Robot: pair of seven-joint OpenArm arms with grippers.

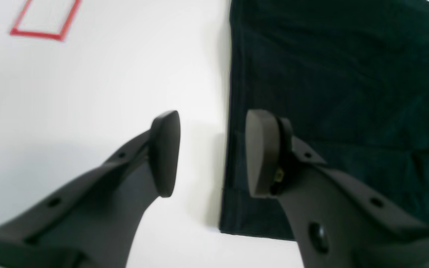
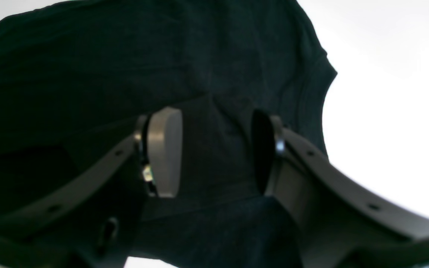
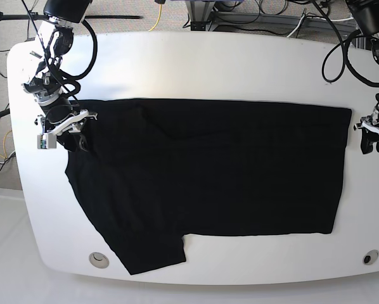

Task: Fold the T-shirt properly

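T-shirt (image 3: 227, 171), black, lies spread flat across the white desk (image 3: 196, 63). Left gripper (image 1: 212, 152) hovers at the hem corner near the right edge, jaws apart, empty; right gripper (image 2: 216, 152), likewise apart, over the shoulder.

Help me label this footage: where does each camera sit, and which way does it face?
Left wrist: on the left arm, looking down past its open gripper at the T-shirt edge, the white table and a red outline.
Right wrist: on the right arm, looking down through its open gripper at the shirt's shoulder.
Base: overhead, facing down on the whole table; both arms show, right gripper at image left, left gripper at image right.
Shared: all three show the T-shirt.
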